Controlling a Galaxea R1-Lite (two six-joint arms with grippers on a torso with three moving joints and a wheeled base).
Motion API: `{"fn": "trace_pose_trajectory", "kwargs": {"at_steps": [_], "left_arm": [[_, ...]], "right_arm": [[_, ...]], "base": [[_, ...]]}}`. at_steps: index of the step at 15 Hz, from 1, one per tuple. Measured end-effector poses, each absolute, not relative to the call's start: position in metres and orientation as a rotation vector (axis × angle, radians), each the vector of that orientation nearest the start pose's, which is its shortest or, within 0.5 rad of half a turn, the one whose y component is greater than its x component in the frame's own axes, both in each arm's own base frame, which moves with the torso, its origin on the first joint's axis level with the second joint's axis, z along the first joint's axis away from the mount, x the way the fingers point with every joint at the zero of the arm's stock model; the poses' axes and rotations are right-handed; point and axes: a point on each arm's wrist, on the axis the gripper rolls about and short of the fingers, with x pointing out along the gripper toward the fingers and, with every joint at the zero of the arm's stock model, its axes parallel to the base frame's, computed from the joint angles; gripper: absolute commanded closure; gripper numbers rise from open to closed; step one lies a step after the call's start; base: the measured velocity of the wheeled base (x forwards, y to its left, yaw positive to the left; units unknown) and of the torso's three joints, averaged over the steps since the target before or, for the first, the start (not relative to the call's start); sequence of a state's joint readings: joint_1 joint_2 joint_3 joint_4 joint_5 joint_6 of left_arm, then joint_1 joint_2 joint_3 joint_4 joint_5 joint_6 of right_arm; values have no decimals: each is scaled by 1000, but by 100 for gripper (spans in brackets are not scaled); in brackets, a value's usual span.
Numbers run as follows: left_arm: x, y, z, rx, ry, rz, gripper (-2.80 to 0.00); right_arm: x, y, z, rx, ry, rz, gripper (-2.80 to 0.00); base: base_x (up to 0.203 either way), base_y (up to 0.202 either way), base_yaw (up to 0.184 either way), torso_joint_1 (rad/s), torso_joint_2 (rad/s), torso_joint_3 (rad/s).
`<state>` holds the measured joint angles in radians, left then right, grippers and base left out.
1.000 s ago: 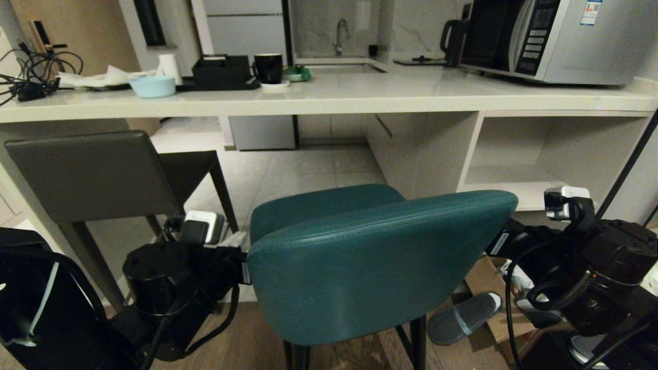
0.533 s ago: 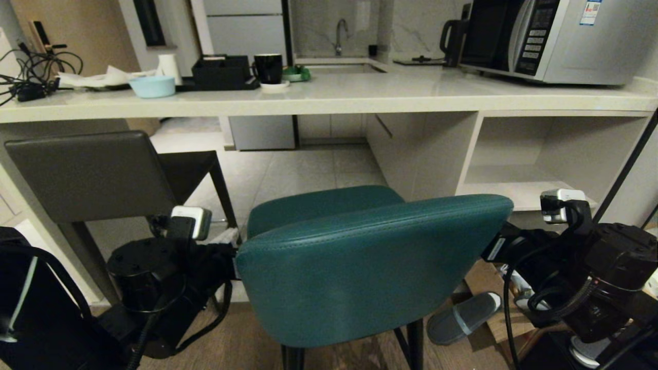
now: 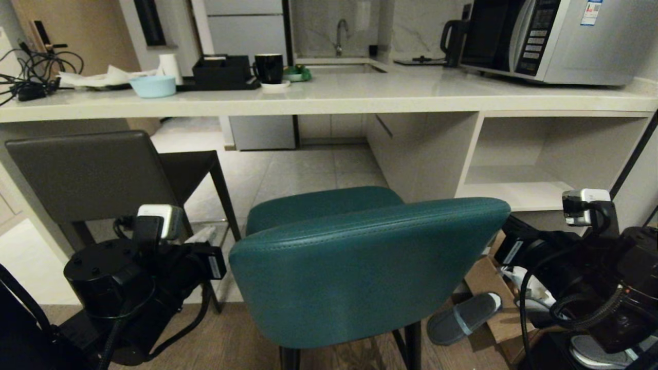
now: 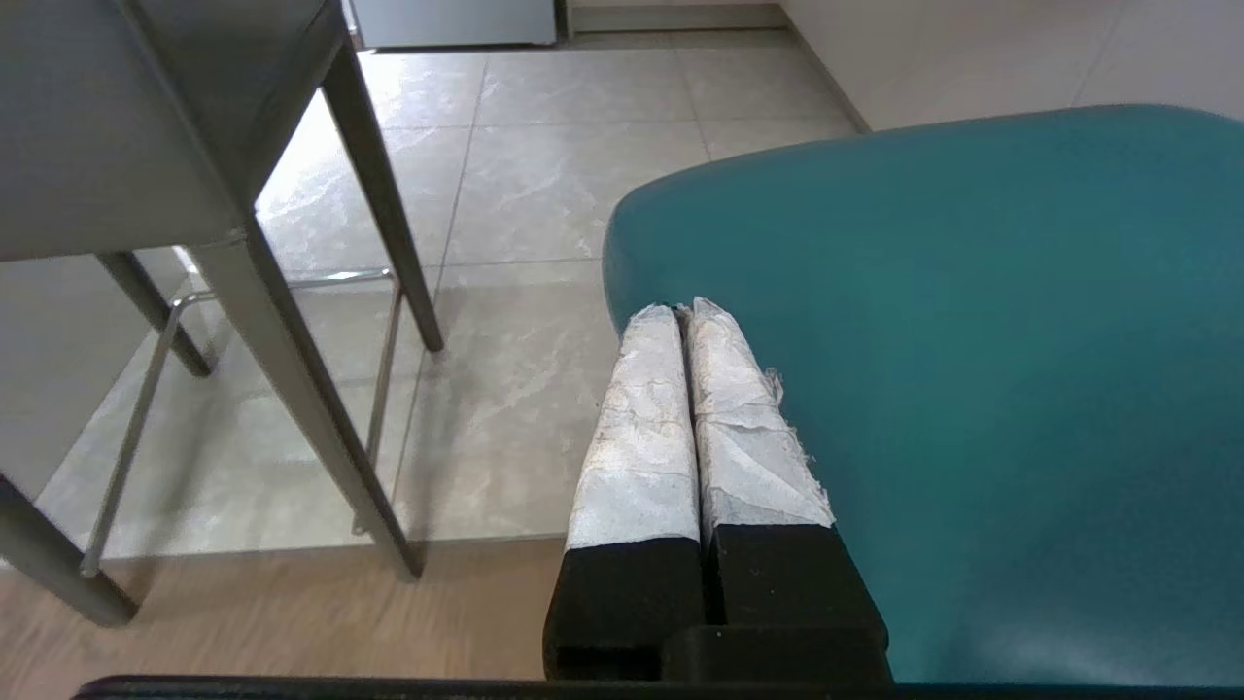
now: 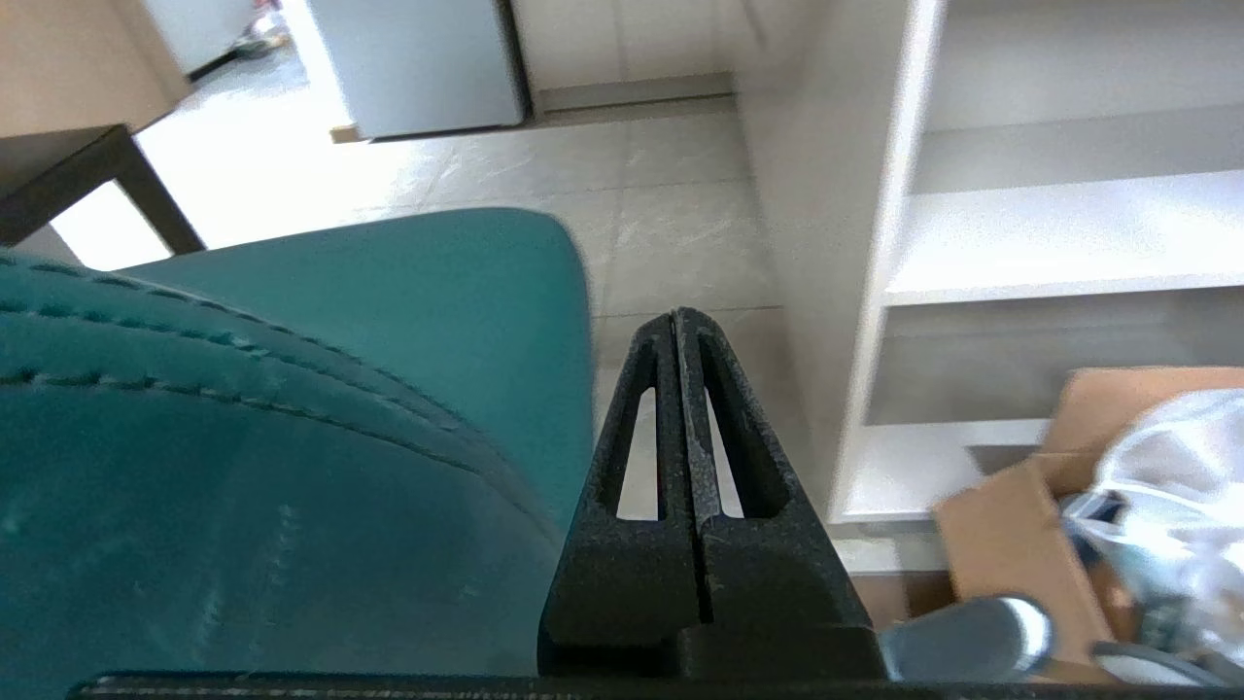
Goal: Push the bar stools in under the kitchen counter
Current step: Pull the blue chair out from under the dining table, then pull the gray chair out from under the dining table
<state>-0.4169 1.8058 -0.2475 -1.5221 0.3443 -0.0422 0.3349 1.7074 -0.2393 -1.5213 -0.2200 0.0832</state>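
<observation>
The teal stool [image 3: 367,267] fills the lower middle of the head view, its curved padded back toward the camera and its seat already partly under the kitchen counter [image 3: 329,100], which spans the upper frame. It looks stiff but top-heavy on thin legs, and the soft upholstery is likely slick, so low pushes at both ends of the backrest seem safest. The left gripper [image 4: 680,316] and right gripper [image 5: 677,326] flank the backrest, fingers pressed together, gripping nothing. The dark grey stool [image 3: 97,174] stands at left.
</observation>
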Motion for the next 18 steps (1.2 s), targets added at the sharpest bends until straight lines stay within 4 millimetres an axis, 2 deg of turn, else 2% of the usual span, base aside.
{"fn": "trace_pose_trajectory", "kwargs": {"at_steps": [2, 5, 9, 13, 15, 18], "left_arm": [[219, -87, 117, -31, 37, -74, 0], [192, -76, 120, -25, 44, -78, 0], [160, -60, 139, 17, -42, -62, 0], [131, -35, 165, 30, -93, 23, 0], [109, -21, 179, 18, -114, 88, 0], [64, -3, 194, 2, -133, 181, 0]], "right_arm": [[215, 66, 138, 91, -47, 102, 0], [194, 57, 145, 45, -74, 90, 0], [161, 46, 165, 1, -108, 82, 0], [115, 24, 186, -8, -115, 20, 0], [91, 11, 189, -17, -95, -49, 0], [63, 0, 188, -22, -101, -143, 0]], "base": [[0, 0, 0, 0, 0, 0], [0, 0, 0, 0, 0, 0], [0, 0, 0, 0, 0, 0], [0, 0, 0, 0, 0, 0], [0, 0, 0, 0, 0, 0], [0, 0, 0, 0, 0, 0]]}}
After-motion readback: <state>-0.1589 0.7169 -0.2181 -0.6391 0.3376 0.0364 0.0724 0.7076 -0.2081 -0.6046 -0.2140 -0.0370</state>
